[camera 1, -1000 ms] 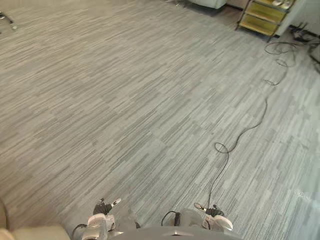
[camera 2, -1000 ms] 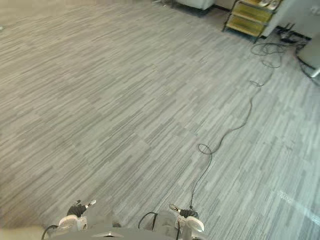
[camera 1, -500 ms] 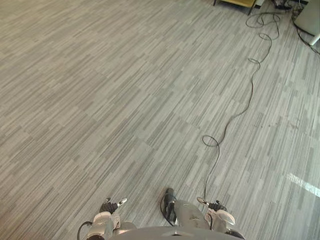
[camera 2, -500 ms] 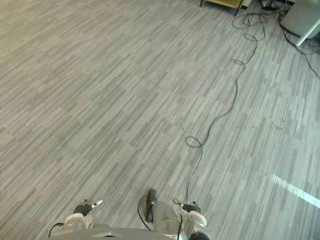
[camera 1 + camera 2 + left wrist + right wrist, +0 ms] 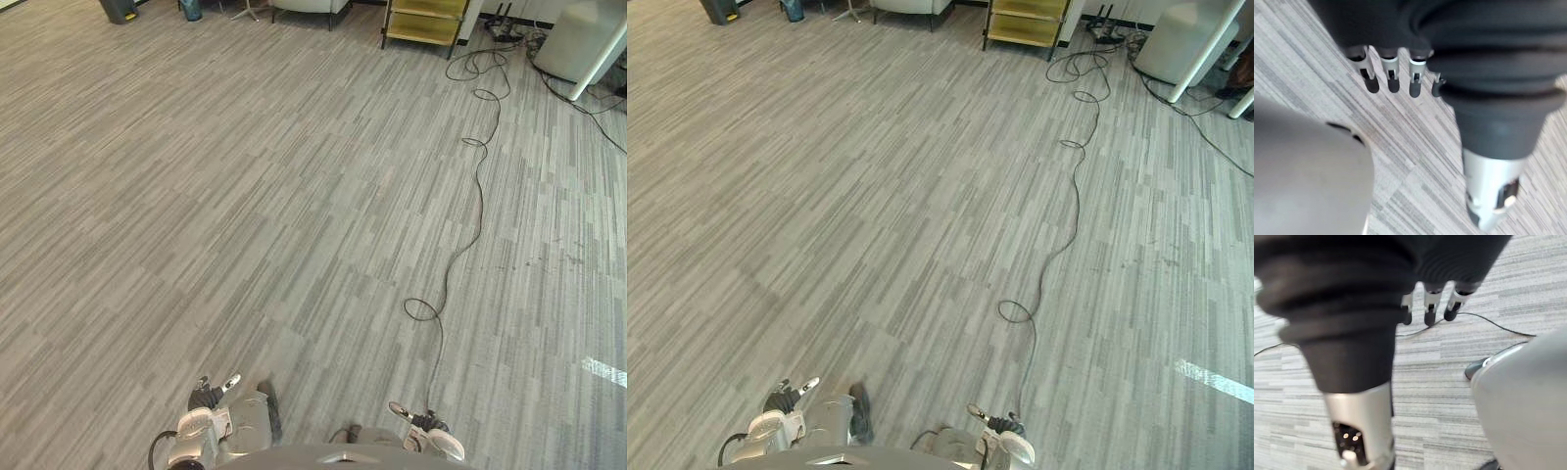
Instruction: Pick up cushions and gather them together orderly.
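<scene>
My left hand [image 5: 209,394] hangs low at the bottom of the eye views, left of centre. In its wrist view the fingers [image 5: 1392,78] and thumb [image 5: 1492,196] are straight and hold nothing, with striped grey floor beneath them. My right hand [image 5: 423,423] hangs at the bottom right. Its fingers [image 5: 1430,308] and thumb [image 5: 1359,431] are also straight and empty above the floor. Both hands are open.
Grey plank-patterned floor [image 5: 245,196] stretches ahead. At the far end stand a yellow shelf unit [image 5: 424,20], a pale seat [image 5: 309,6] and dark bins [image 5: 120,10]. A white furniture leg [image 5: 593,54] stands at the far right with tangled cables [image 5: 509,39] beside it.
The camera has swung, so the shelf, seat and bins now show along the far edge. A beige shape at the lower left corner has left the view. Both hands still hang low.
</scene>
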### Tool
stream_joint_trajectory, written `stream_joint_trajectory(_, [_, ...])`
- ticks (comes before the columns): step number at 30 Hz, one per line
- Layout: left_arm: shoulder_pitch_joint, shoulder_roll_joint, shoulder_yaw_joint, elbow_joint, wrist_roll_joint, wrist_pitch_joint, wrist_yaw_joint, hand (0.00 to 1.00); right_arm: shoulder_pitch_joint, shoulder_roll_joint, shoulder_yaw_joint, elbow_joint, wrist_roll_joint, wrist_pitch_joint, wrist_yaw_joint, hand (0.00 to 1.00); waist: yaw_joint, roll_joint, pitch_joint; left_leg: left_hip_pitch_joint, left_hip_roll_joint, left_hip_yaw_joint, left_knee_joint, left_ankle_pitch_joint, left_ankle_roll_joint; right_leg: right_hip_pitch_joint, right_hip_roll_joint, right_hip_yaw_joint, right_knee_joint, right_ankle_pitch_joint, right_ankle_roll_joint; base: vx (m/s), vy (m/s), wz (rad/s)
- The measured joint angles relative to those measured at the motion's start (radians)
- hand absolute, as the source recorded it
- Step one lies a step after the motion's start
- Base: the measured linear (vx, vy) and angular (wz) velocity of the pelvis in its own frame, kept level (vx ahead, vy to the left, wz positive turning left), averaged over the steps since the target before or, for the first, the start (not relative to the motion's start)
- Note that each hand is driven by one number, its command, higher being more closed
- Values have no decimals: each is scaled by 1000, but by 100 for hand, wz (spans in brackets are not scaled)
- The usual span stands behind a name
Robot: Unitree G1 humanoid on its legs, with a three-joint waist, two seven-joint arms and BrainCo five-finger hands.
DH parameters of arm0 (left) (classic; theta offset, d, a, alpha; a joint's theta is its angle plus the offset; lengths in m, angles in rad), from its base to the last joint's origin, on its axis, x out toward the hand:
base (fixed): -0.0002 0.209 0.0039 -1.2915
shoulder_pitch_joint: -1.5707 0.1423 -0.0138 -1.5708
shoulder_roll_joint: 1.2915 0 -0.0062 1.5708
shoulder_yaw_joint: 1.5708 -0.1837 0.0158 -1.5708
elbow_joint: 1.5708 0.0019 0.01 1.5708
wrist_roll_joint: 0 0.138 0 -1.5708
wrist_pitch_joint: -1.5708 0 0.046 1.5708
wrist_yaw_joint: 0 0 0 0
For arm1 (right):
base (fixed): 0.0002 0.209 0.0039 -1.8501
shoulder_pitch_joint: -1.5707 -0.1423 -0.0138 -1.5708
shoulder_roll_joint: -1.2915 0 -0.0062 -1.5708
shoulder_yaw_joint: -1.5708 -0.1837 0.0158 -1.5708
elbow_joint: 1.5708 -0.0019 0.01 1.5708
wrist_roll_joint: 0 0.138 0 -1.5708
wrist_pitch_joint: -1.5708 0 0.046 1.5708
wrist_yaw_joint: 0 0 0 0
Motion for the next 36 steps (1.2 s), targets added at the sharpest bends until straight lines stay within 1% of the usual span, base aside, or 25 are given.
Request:
stream_joint_trajectory(2, [-2, 11, -2, -1, -2, 0, 3, 0, -8, 13, 0, 8, 1, 1, 0, 0, 11, -16, -5, -10, 0, 24, 98, -59, 52, 27, 12, 38, -15, 68, -40, 506, 264, -29])
stream_joint_trajectory(4, [2, 16, 4, -3, -2, 1, 3, 0, -15, 39, 1, 9, 0, -1, 2, 0, 18, -39, -19, -2, -10, 43, 190, -69, 57, 51, -26, 96, -7, 109, -35, 317, 226, -47])
stream_joint_trajectory(5, [16, 18, 1, -4, -1, 2, 5, 0, -12, 55, 2, 11, 0, -1, 4, 0, 23, -50, -50, 23, -31, 38, 196, -90, 71, 29, -37, 129, 59, 109, -8, 308, 184, -87])
stream_joint_trajectory(7, [45, 15, -16, 5, -1, 3, 10, 0, -11, 59, 3, 9, -1, -5, 8, 0, 30, -29, -87, 93, -43, 44, 121, -191, 75, -84, -34, 155, 295, 70, 88, 312, 176, -90])
stream_joint_trajectory(8, [35, 27, -18, 13, -5, 3, 10, 0, -23, 62, 4, 9, -2, -10, 9, 0, 32, -51, -74, 143, -71, 73, 98, -229, 92, -166, -51, 184, 497, 60, 181, 277, 142, -54])
stream_joint_trajectory(9, [24, 48, -48, 18, -1, 5, 11, 0, -27, 58, 9, 3, -2, -6, 10, 0, 21, -68, -60, 194, -94, 82, 91, -249, 97, -246, -70, 186, 685, 122, 234, 324, 125, -32])
stream_joint_trajectory(11, [24, 55, -60, 39, -1, 14, 18, 0, -26, 46, 9, -7, -3, -11, 10, 0, -10, -56, -45, 288, -96, 78, 60, -270, 98, -312, -91, 91, 887, 139, 189, 259, 53, -3])
stream_joint_trajectory(12, [16, 56, -70, 48, -1, 18, 18, 0, -24, 38, 9, -11, -9, -11, 10, 0, -17, -53, -45, 352, -92, 76, 3, -269, 94, -352, -103, -12, 944, 97, 114, 238, 38, -9])
stream_joint_trajectory(14, [3, 59, -80, 75, -1, 20, 18, 0, -25, 29, 5, -5, -12, -18, 10, 0, -24, -47, -41, 431, -76, 87, -71, -259, 78, -415, -101, -150, 872, 23, 47, 272, 14, -16])
stream_joint_trajectory(15, [-4, 59, -87, 92, -1, 20, 18, 0, -37, 19, -15, 11, -14, -18, 10, 0, -34, -35, -32, 466, -57, 93, -103, -256, 73, -444, -81, -235, 743, -4, 9, 359, -57, -7])
stream_joint_trajectory(17, [-18, 55, -100, 108, -1, 22, 17, 0, -47, 6, -38, 18, -7, -15, 10, 0, -51, -16, -12, 502, -31, 89, -133, -255, 71, -477, -35, -283, 523, 21, -30, 385, -93, 7])
stream_joint_trajectory(19, [-31, 49, -101, 119, 3, 23, 15, 0, -52, -1, -54, 16, -10, -15, 9, 0, -73, -17, 16, 552, -25, 56, -170, -255, 71, -492, 1, -265, 166, 188, -19, 455, -154, 34])
stream_joint_trajectory(20, [-32, 50, -97, 119, 3, 22, 15, 0, -48, 0, -61, 17, -10, -12, 8, 0, -76, -23, 19, 565, -30, 43, -178, -255, 71, -485, 3, -250, 110, 217, -13, 512, -209, 53])
stream_joint_trajectory(21, [-31, 55, -81, 121, 3, 21, 16, 0, -36, 2, -74, 21, -10, -6, 9, 0, -82, -39, 31, 603, -43, 7, -188, -255, 71, -469, -2, -208, 51, 298, -11, 536, -231, 44])
stream_joint_trajectory(22, [-34, 38, -57, 134, 3, 21, 16, 0, -23, -11, -79, 20, -11, 1, 9, 0, -83, -26, 40, 635, -27, -17, -179, -252, 66, -465, 6, -197, 118, 359, -26, 620, -295, 42])
stream_joint_trajectory(23, [-32, 14, -38, 138, 3, 21, 15, 0, -23, -24, -82, 16, -12, 1, 9, 0, -85, 5, 39, 633, 1, -31, -139, -233, 53, -488, 20, -215, 211, 316, -60, 519, -269, 15])
stream_joint_trajectory(24, [-32, 3, -30, 138, 3, 21, 15, 0, -26, -28, -89, 14, -14, 1, 9, 0, -85, 20, 40, 625, 20, -41, -104, -224, 37, -489, 26, -224, 236, 285, -64, 522, -291, -1])
stream_joint_trajectory(25, [-30, -7, -23, 134, 4, 21, 15, 0, -27, -29, -113, 11, -14, 1, 8, 0, -80, 45, 34, 570, 69, -85, 45, -187, -23, -471, 55, -236, 261, 230, -80, 434, -232, -6])
stream_joint_trajectory(26, [-31, -8, -18, 129, 4, 21, 13, 0, -29, -28, -118, 10, -14, 1, 7, 0, -81, 51, 33, 523, 89, -115, 147, -153, -61, -456, 66, -245, 262, 208, -87, 630, -313, -1])
stream_joint_trajectory(27, [-30, -11, -13, 102, 3, 21, 12, 0, -28, -28, -115, 10, -10, 0, 4, 0, -83, 53, 35, 412, 116, -186, 381, -22, -133, -409, 85, -256, 251, 175, -92, 514, -226, 6])
stream_joint_trajectory(29, [-31, -4, -10, 82, 2, 20, 16, 0, -25, -28, -103, 10, -5, 1, -1, 0, -79, 59, 50, 271, 163, -205, 699, 25, -163, -312, 110, -257, 219, 139, -96, 552, -180, 2])
stream_joint_trajectory(30, [-26, -3, 2, 58, 1, 20, 17, 0, -23, -26, -90, 10, 0, 0, -2, 0, -71, 48, 64, 199, 198, -150, 841, 4, -129, -220, 126, -253, 182, 110, -110, 477, -114, -5])
stream_joint_trajectory(32, [-16, 3, 3, 40, 1, 20, 18, 0, -22, -21, -57, 10, 2, 1, -2, 0, -57, 41, 61, 120, 204, -77, 879, -36, -90, -121, 129, -242, 127, 89, -111, 419, -60, -6])
stream_joint_trajectory(34, [-10, 1, -1, 14, -7, 16, 19, 0, -22, -14, -41, 19, 3, 2, -3, 0, -41, 43, 60, 14, 197, -3, 800, -87, -49, -38, 128, -239, 53, 82, -103, 403, -12, -4])
stream_joint_trajectory(36, [-9, 3, -5, -13, -21, 12, 20, 0, -29, -16, -28, 20, 8, 5, -4, 0, -21, 40, 61, -74, 162, 66, 524, -111, -29, 40, 118, -238, -26, 75, -88, 494, 76, -6])
